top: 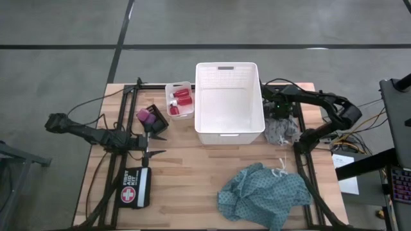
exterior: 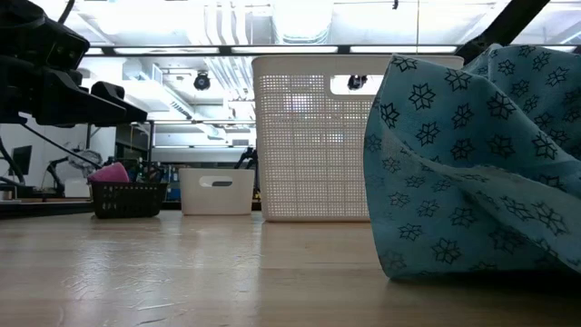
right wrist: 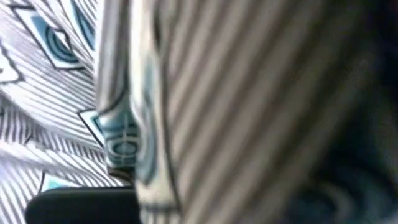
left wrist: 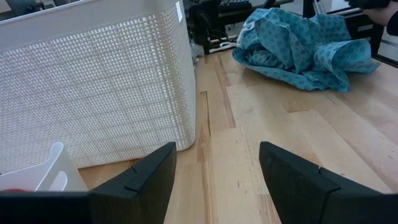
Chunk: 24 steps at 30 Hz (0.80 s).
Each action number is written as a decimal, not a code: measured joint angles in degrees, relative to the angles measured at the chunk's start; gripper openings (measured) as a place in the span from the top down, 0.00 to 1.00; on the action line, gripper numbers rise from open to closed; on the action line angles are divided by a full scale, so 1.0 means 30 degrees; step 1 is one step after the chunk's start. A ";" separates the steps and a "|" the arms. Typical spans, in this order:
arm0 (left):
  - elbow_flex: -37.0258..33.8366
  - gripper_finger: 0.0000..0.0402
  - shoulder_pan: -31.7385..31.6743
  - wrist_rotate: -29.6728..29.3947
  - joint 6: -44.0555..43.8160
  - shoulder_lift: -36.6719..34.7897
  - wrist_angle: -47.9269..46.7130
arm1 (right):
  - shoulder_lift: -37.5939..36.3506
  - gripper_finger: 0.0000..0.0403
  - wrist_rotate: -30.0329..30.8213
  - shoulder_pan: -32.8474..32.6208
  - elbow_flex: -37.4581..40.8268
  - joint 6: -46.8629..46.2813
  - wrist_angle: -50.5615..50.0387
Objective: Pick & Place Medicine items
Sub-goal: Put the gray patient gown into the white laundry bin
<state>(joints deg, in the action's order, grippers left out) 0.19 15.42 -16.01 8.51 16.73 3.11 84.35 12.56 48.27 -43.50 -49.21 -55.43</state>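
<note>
One large white basket (top: 228, 102) at table centre-back, looks bare inside in the high view. One small white bin (top: 179, 100) touching its left side, holding red bottles with white caps (top: 181, 99), about two or three, exact count unclear. One small black basket (top: 153, 119) left of the bin with one purple piece (top: 143, 115) and one pink piece (top: 149, 119) in it. One black first-aid pouch (top: 133, 187) at the front left.

Two cloths: one teal patterned cloth (top: 264, 193) crumpled at front right, well apart from the basket; one grey patterned cloth (top: 282, 128) just right of the basket, near the table's right edge.

Left gripper (top: 156, 144) hovers left of the basket front corner, just in front of the black basket, fingers (left wrist: 134, 186) spread wide, nothing between them; bare wood shows in the gap in the left wrist view.

Right gripper (top: 281, 110) sits down on the grey cloth beside the basket's right wall. Right wrist view is filled with striped grey-and-teal fabric pressed up close; cannot tell how far its fingers are parted or whether they grip the cloth.

No black ring made out.
</note>
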 joint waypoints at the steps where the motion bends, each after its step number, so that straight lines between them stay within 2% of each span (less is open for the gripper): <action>1: 0.0000 0.41 0.0000 -0.0006 0.0001 -0.0001 -0.0001 | -0.0388 0.92 0.0099 0.0000 0.0005 -0.0104 -0.0180; 13: 0.0000 0.41 0.0000 -0.0006 -0.0006 0.0000 -0.0004 | -0.7808 0.92 0.0576 0.0000 -0.0032 -0.0236 -0.0454; 19: 0.0000 0.41 0.0000 -0.0001 -0.0006 0.0000 0.0000 | -1.1752 0.92 0.2316 -0.0279 -0.0061 -0.0104 -0.0429; 24: 0.0000 0.42 0.0000 -0.0006 -0.0007 0.0000 -0.0006 | -1.4504 0.92 0.2875 -0.0990 -0.0068 -0.0010 -0.0108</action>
<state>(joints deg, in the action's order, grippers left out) 0.19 15.42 -16.03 8.49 16.73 3.10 40.84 21.19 45.30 -43.70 -49.23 -55.76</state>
